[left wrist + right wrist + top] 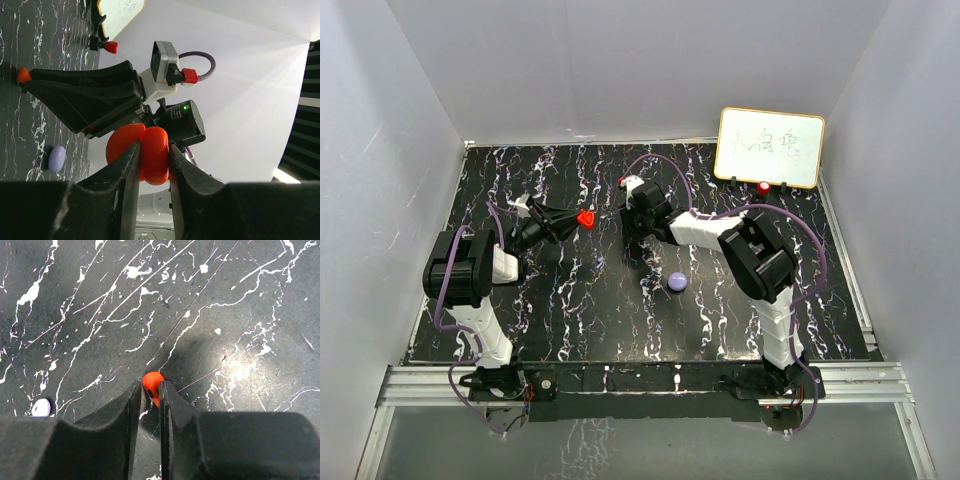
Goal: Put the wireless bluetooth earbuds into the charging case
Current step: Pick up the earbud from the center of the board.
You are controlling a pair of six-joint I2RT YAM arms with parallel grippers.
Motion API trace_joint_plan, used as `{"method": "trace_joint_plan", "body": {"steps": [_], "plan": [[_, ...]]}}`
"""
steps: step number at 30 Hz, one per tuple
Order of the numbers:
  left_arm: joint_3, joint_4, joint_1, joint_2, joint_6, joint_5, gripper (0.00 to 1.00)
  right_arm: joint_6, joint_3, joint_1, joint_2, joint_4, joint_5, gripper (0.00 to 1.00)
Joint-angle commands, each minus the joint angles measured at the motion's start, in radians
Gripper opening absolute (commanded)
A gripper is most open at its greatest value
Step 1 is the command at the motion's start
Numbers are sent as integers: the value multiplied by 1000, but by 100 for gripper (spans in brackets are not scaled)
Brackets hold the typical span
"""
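My left gripper (pixel 578 219) is shut on an open red charging case (pixel 586 217) and holds it above the table, left of centre. In the left wrist view the case (pixel 155 155) sits between my left gripper's (pixel 152 150) jaws, its lid (pixel 122 142) swung aside. My right gripper (pixel 638 236) points down at the table just right of the case. It is shut on a small red earbud (pixel 152 386), which is at or just above the tabletop. The earbud also shows in the left wrist view (pixel 23 75) at the right gripper's tip.
A round purple case (pixel 678 282) lies on the black marbled table near the centre; it also shows in the left wrist view (pixel 56 158). A small pale piece (pixel 41 407) lies left of the right gripper. A whiteboard (pixel 770 148) with a red knob (pixel 763 187) stands at the back right.
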Motion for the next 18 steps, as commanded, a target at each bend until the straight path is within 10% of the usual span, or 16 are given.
{"method": "trace_joint_plan", "body": {"steps": [1,18], "plan": [[2,334,8,-54,-1,15,0,-7,28,-3,3,25,7,20],[6,334,9,-55,-2,16,0,-7,24,-4,9,21,13,22]]}}
